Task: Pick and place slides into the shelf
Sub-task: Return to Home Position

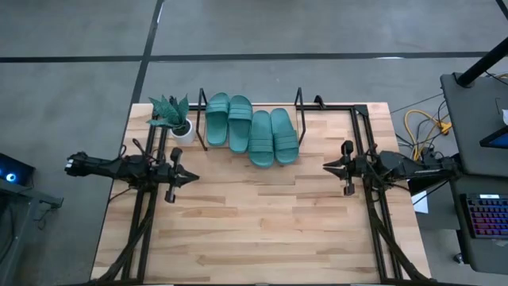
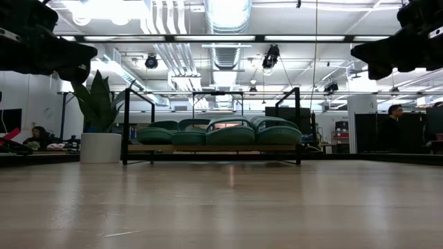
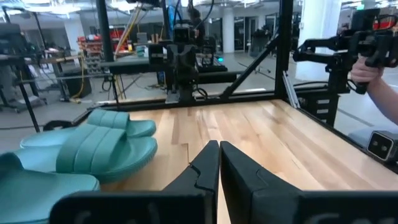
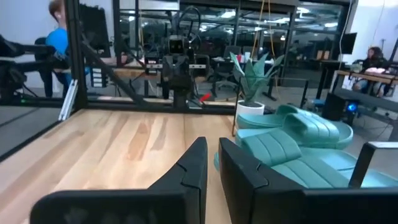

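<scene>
All four slides (image 1: 260, 139) are on the shelf (image 1: 301, 111), folks! They sit side by side across its board, packed close between the black wire ends. The pair nearer the potted plant (image 1: 176, 119) sits deeper in the shelf. The other pair lies further toward the shelf's front edge. The plant stands in its white pot just beside the shelf's end on the left arm's side.

Down at surface level, it's four green humps in a row on the shelf's board (image 2: 214, 147). The slides (image 2: 228, 133) are level and none of them tips.

Now the arms. The left tool (image 1: 193, 178) hangs out in front of the shelf, past its plant end, over bare surface (image 1: 262, 230) and well apart from the shelf. Its own camera shows the left tool (image 3: 219, 163) narrow, with the fingers all but pressed together and nothing between them. The slides (image 3: 106, 146) lie off to one side of it.

The right tool (image 1: 326, 165) mirrors it, in front of the shelf's other end and well apart from it. Seen from its wrist, the right tool (image 4: 212, 163) is narrow too, with just a thin slit of wood showing and nothing held.

Beyond the surface, a person's hand (image 3: 367, 73) grips a dark handle (image 3: 373, 46).
</scene>
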Motion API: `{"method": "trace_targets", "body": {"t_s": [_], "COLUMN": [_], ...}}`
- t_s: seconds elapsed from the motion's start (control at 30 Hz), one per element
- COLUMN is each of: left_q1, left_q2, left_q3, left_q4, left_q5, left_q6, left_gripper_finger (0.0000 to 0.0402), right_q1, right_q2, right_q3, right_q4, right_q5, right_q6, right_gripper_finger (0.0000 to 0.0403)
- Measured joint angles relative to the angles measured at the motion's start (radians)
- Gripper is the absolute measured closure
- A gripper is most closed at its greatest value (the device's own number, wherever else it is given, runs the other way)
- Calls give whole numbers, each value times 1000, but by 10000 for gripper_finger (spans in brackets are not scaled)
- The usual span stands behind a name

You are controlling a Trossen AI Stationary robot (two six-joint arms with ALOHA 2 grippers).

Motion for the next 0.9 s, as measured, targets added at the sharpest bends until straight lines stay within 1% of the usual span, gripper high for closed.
{"method": "trace_targets", "body": {"t_s": [0.2,0.3,0.5,0.9], "left_q1": [0,0,0,0], "left_q2": [3,12,15,22], "left_q3": [-9,-9,-9,-9], "left_q4": [28,28,29,29], "left_q5": [0,0,1,2], "left_q6": [61,54,53,53], "left_gripper_finger": [402,402,402,402], "right_q1": [0,0,0,0], "right_q2": [2,2,2,3], "right_q3": [-4,-5,-5,-5], "right_q4": [1,0,0,0], "right_q5": [-7,-8,-8,-8], "right_q6": [-35,-11,-38,-40], "right_gripper_finger": [371,371,371,371]}}
